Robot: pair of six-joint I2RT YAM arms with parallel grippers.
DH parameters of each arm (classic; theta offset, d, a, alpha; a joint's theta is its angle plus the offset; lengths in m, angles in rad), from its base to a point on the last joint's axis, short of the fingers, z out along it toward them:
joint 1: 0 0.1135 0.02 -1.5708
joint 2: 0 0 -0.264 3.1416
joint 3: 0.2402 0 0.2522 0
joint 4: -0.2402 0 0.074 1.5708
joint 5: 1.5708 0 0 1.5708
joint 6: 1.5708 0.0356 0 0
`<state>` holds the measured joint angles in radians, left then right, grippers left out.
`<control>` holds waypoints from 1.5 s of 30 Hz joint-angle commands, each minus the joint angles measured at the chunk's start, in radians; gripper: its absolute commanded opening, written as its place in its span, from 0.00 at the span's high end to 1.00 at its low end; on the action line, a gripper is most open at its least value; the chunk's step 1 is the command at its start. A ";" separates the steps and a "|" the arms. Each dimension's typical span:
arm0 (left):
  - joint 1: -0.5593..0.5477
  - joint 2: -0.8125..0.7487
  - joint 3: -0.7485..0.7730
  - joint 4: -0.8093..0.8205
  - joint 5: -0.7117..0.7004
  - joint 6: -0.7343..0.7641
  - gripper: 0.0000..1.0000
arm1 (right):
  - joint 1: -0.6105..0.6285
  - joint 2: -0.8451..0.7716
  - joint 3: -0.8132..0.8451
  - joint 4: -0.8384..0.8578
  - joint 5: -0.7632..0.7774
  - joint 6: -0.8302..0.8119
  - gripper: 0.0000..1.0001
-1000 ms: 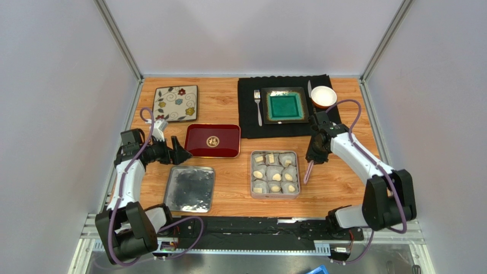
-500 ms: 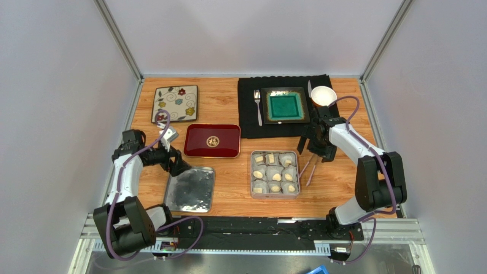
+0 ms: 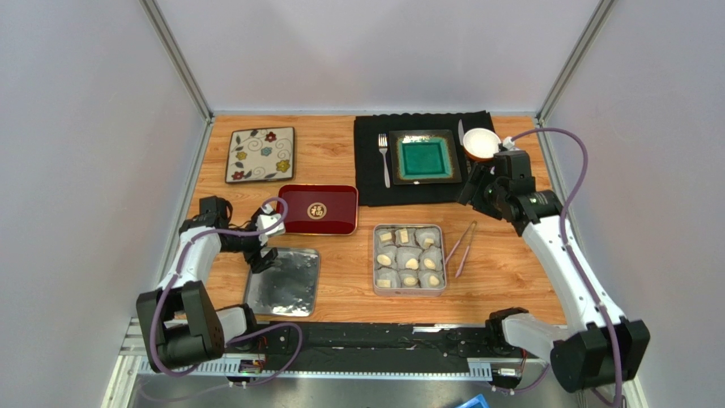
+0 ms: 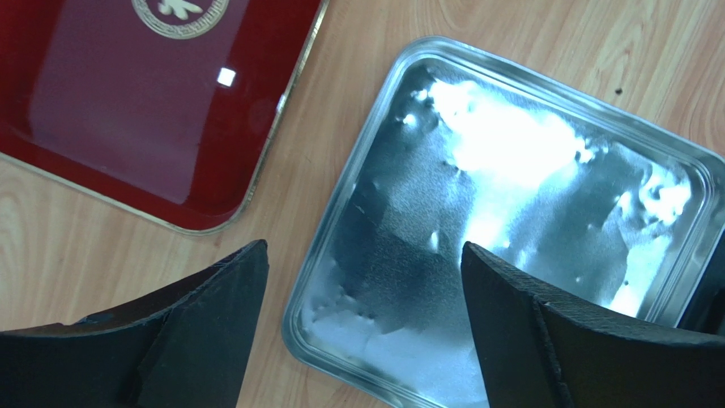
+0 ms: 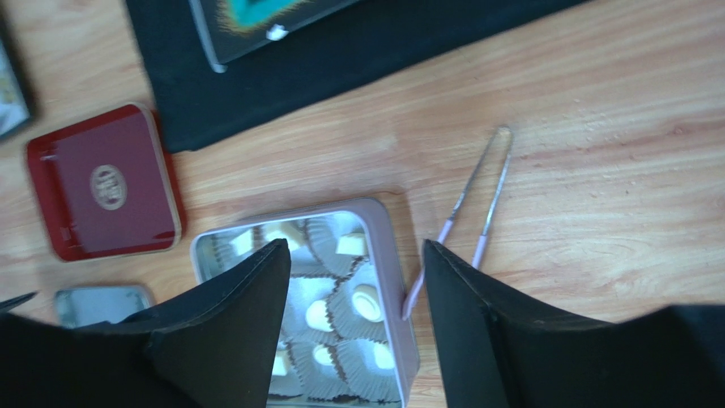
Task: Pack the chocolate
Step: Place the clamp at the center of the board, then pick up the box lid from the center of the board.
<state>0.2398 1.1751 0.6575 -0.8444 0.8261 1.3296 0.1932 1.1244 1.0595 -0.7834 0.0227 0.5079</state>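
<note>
Nearest the arm bases, the left claw (image 4: 362,340), fingers spread wide, has swung down over the flat silver tin lid (image 3: 285,285) on the wooden counter (image 3: 510,272). Across a strip of bare wood, the cream chocolate lumps (image 5: 368,299) fill the square silver tin (image 3: 375,259). Further back the right claw (image 3: 476,185), now apart and empty, has lifted off the pink-tipped metal tongs (image 3: 466,246) beside the tin's rim, suggesting only closing remains.
</note>
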 commanded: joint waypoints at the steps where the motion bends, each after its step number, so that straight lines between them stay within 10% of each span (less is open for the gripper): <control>1: -0.005 0.101 0.059 -0.048 -0.024 0.129 0.14 | 0.014 -0.093 0.011 0.075 -0.090 0.001 0.42; 14: -0.025 0.380 0.228 -0.191 -0.090 0.082 0.39 | 0.032 -0.156 0.039 0.092 -0.174 0.011 0.53; 37: -0.062 0.376 0.100 0.015 -0.217 -0.001 0.62 | 0.097 -0.173 0.065 0.104 -0.228 0.043 0.66; 45: -0.065 0.305 0.116 -0.016 -0.220 -0.001 0.95 | 0.117 -0.179 0.053 0.110 -0.237 0.047 0.71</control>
<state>0.1818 1.5311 0.7837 -0.8272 0.6411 1.3170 0.2993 0.9657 1.0851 -0.7124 -0.1932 0.5468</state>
